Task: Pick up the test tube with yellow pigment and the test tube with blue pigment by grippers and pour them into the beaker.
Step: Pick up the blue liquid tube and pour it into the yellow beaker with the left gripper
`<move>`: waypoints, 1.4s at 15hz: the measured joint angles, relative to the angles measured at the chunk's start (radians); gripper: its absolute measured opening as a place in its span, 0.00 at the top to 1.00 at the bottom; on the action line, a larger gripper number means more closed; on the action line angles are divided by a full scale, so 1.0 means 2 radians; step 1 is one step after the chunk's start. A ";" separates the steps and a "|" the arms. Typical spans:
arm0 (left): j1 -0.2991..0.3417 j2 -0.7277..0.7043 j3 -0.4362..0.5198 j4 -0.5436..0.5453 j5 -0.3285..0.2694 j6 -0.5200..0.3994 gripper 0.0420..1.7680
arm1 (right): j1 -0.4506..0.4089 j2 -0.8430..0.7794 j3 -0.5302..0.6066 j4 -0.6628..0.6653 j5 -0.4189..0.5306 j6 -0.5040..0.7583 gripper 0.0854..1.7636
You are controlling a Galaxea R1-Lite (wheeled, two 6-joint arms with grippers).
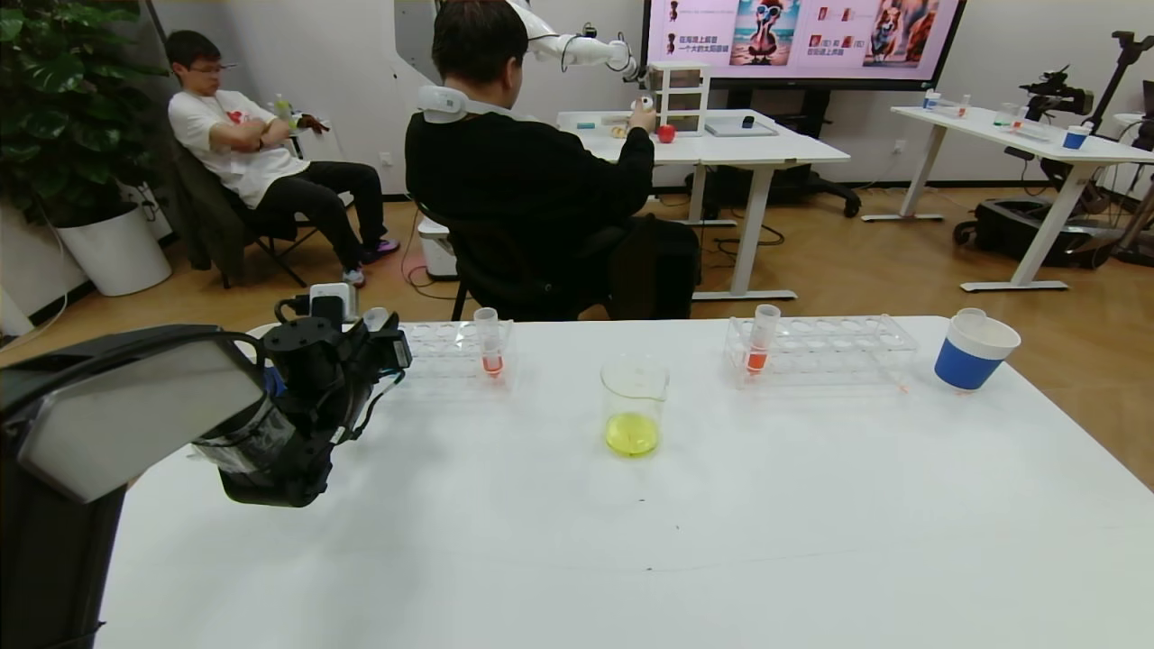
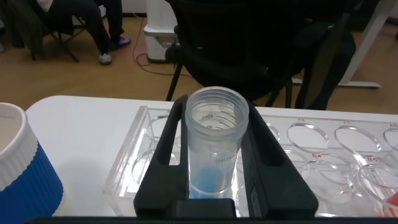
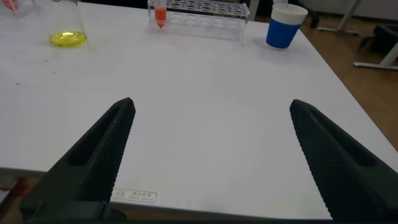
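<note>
The test tube with blue pigment [image 2: 216, 146] stands upright in its rack [image 2: 134, 158] at the robot's left side of the surface [image 1: 577, 523], its rounded bottom holding cyan liquid, with the left claw [image 2: 214, 155] placed around it. The two black fingers [image 2: 165, 152] lie close against the tube's walls and appear clenched on it, though actual contact is hard to confirm from the wrist view. The beaker [image 1: 634, 404] stands near the middle of the surface, well apart from the tube, and already holds yellow liquid; no tube with yellow pigment is visible. The right claw [image 3: 211, 155] hovers released over bare surface, far from everything. Judged risks: a lift that is not straight up could catch the tube on the rack's hole and drag or tip the light rack, disturbing the tube of red-orange liquid [image 1: 489, 342] standing in it; a loose grip on the smooth plastic could let the tube slip; tilting before the mouth is over the beaker would spill blue liquid on the surface; a blue-and-white paper cup [image 2: 22, 168] stands just beside the rack and could be knocked.
</note>
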 joint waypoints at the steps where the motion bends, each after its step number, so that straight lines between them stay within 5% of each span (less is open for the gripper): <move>1: 0.000 -0.003 0.000 0.003 0.000 0.000 0.74 | 0.000 0.000 0.000 0.000 0.000 0.000 0.02; 8: -0.004 -0.081 -0.025 0.129 -0.004 0.010 0.74 | 0.000 0.000 0.000 0.000 0.000 0.000 0.02; 14: -0.015 -0.116 -0.054 0.153 -0.020 0.034 0.74 | 0.000 0.000 0.000 0.000 0.000 0.000 0.02; 16: -0.026 -0.127 -0.075 0.168 -0.064 0.058 0.74 | 0.000 0.000 0.000 0.000 0.000 0.000 0.02; 21: -0.070 -0.144 -0.105 0.169 -0.257 0.105 0.74 | 0.000 0.000 0.000 0.000 0.000 0.000 0.02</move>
